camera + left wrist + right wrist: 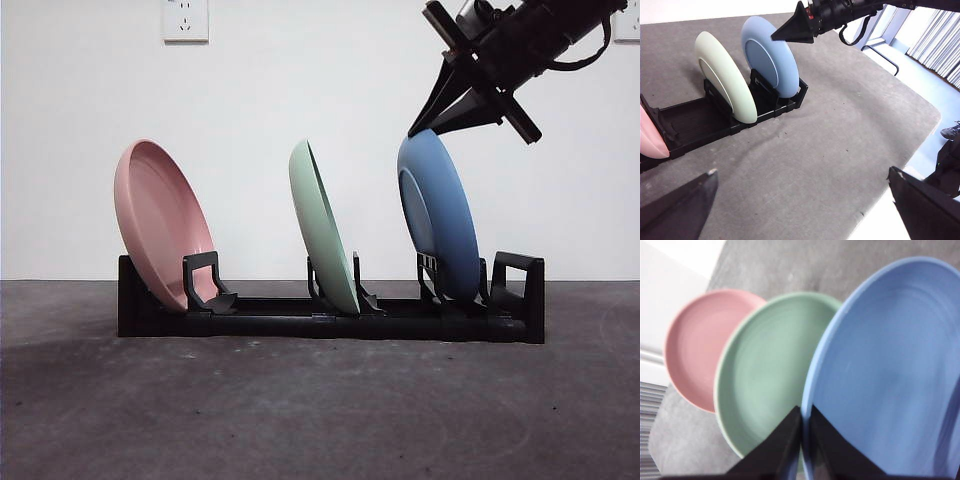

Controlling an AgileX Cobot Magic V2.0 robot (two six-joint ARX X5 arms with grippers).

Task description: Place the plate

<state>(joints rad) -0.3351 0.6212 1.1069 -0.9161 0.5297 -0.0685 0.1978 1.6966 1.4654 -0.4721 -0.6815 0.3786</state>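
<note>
Round glossy blue plastic plate stood upright in black slotted rack, top rim pinched by right gripper, left gripper held spread wide apart

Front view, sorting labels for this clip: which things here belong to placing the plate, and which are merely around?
In the job:
- blue plate
- right gripper, jaws pinching its rim
- black rack

Merely around:
- green plate
- pink plate
- wall socket
- left gripper, waiting, open
</note>
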